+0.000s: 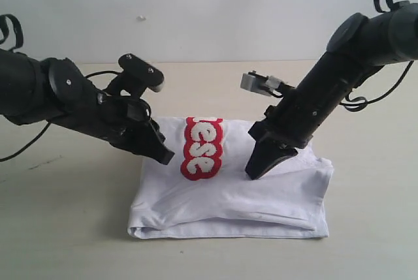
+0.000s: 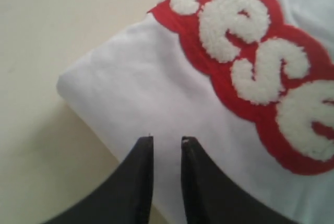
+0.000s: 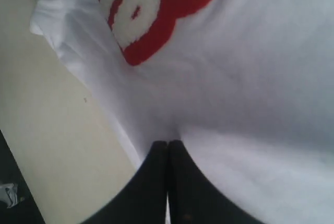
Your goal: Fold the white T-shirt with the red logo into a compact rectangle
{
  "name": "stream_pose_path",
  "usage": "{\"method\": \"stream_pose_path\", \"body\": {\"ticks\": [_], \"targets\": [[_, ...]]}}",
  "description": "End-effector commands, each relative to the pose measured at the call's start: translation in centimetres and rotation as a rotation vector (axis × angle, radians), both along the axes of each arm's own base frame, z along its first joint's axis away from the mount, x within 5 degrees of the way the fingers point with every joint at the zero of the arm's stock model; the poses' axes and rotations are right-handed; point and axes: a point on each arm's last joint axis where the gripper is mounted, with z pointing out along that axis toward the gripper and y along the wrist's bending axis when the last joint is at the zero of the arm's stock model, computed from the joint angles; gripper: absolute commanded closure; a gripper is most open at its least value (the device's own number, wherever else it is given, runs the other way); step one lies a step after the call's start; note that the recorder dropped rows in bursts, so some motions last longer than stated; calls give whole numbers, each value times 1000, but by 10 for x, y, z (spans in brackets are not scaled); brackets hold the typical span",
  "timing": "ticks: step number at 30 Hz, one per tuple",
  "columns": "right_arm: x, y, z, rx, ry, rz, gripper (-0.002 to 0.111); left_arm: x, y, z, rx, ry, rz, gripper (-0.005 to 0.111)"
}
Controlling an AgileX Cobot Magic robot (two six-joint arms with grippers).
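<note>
Presently the white cotton T-shirt (image 1: 228, 202) lies folded in a rough rectangle on the pale beige table (image 1: 65, 228), its layered edges towards the exterior camera; the long red logo patch (image 1: 202, 148), with fuzzy white letters, runs across its upper face between the two arms. The black left gripper (image 2: 167, 140) hangs over the shirt's left part near a folded corner; its jaws stand parted by a narrow gap, nothing seen between them. The black right gripper (image 3: 168, 143) is closed tight; its tips meet the cloth at a small pucker right of the logo; whether fabric is pinched cannot be determined.
</note>
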Motion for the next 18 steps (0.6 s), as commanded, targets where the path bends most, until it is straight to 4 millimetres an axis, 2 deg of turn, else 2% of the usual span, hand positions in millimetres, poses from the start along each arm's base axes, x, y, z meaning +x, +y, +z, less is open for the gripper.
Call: {"method": "stream_pose_path", "body": {"ticks": [1, 4, 9, 14, 18], "targets": [[1, 2, -13, -23, 2, 3, 108, 4, 3, -21, 31, 22, 15, 85], [5, -3, -26, -93, 0, -30, 108, 3, 3, -32, 50, 60, 3, 85], [11, -10, -44, -202, -4, -111, 108, 3, 6, -38, 61, 86, 3, 85], [13, -16, -47, -283, -9, -163, 108, 7, 17, -39, 69, 113, 17, 85], [14, -14, -37, -252, 11, -111, 108, 11, 25, -39, 68, 117, 40, 85]]}}
